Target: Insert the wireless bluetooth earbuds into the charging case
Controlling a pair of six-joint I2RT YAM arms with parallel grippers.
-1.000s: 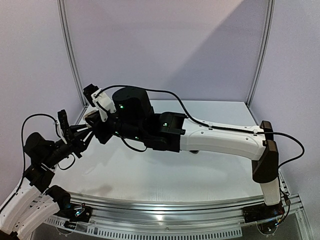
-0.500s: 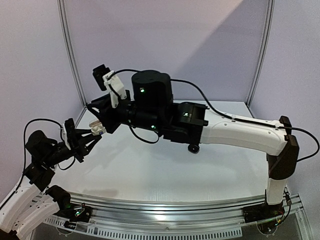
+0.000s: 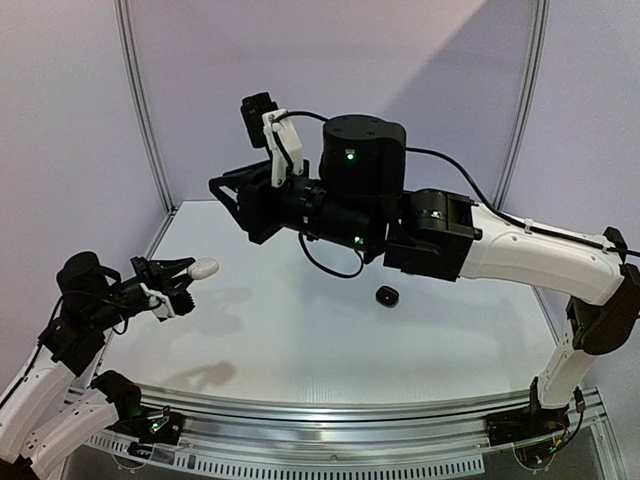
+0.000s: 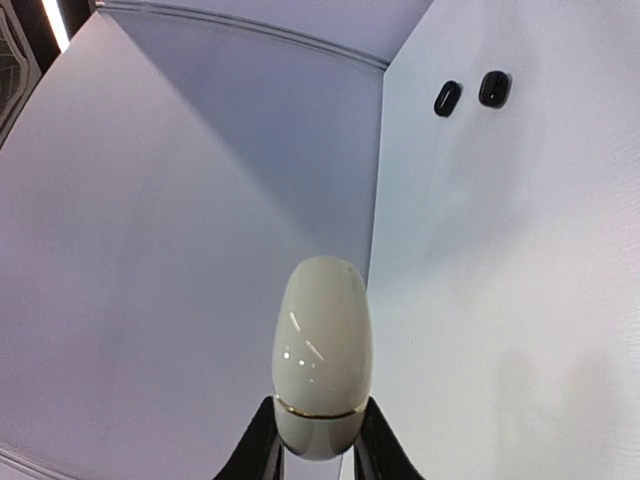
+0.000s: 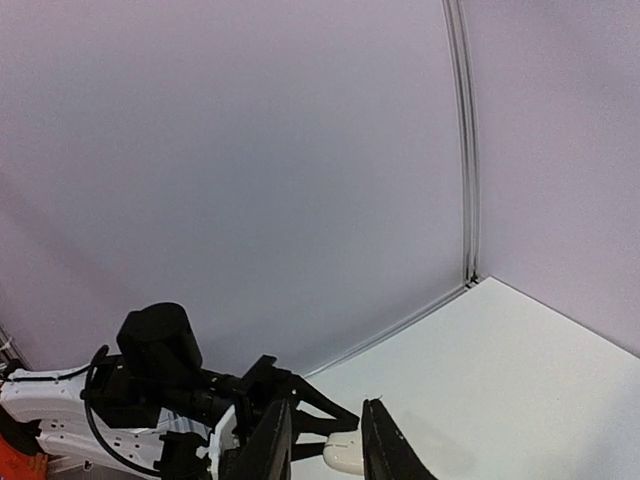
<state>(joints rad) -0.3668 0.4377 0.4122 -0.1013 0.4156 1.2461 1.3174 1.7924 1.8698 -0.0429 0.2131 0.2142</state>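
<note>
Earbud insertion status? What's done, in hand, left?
Done: nothing confirmable; the glossy white oval charging case is shut, contents hidden. In hand: left gripper holds it above the white table; right gripper is open, empty. Remaining: at least two small black earbuds lie loose on the table.

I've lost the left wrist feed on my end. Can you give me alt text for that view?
A closed white oval charging case fills the lower centre, pinched at its base by the left gripper. Beyond it a white table meets a lilac wall. Two small black items lie side by side on the table's far part, too small to identify.
</note>
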